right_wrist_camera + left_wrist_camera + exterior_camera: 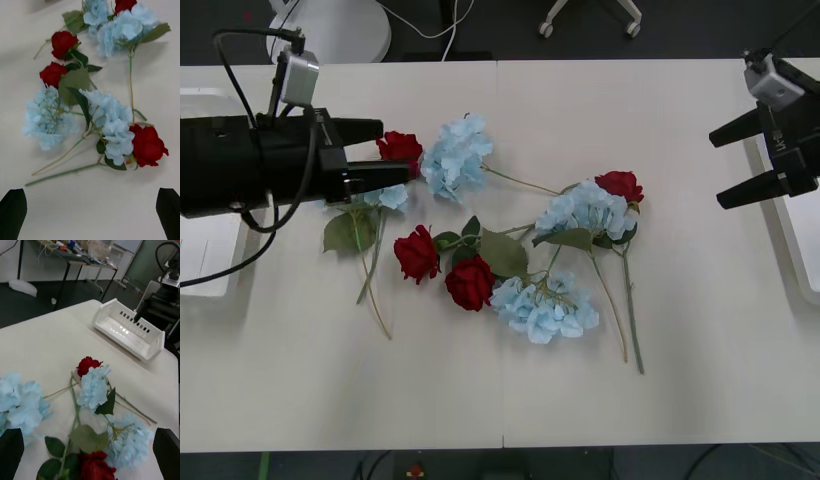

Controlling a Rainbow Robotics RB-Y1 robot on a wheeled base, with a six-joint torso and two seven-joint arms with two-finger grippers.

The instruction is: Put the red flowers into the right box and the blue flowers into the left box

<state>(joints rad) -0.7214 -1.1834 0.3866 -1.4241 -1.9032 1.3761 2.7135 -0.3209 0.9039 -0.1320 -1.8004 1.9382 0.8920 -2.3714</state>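
Over the left part of the white table, the left claw reaches in horizontally from the table's left edge, its two black fingers spread apart and empty, their tips just beside a deep red artificial rose and a fluffy pale blue artificial hydrangea cluster. The right claw hangs above the table's right side, black fingers likewise parted and holding nothing, well apart from the flowers. All the flowers lie loose in the middle of the table: two further red roses and sit touching each other, a fourth red rose rests against a blue cluster, and another blue cluster lies nearest the front edge. A fourth blue cluster is largely hidden under the left arm. The white plastic tray with a slotted wall, seen from the left wrist, stands near the table's far side. White trays are cut off at the left edge and right edge in the front view; their insides cannot be made out there. Bare table surrounds the flower group on every side.
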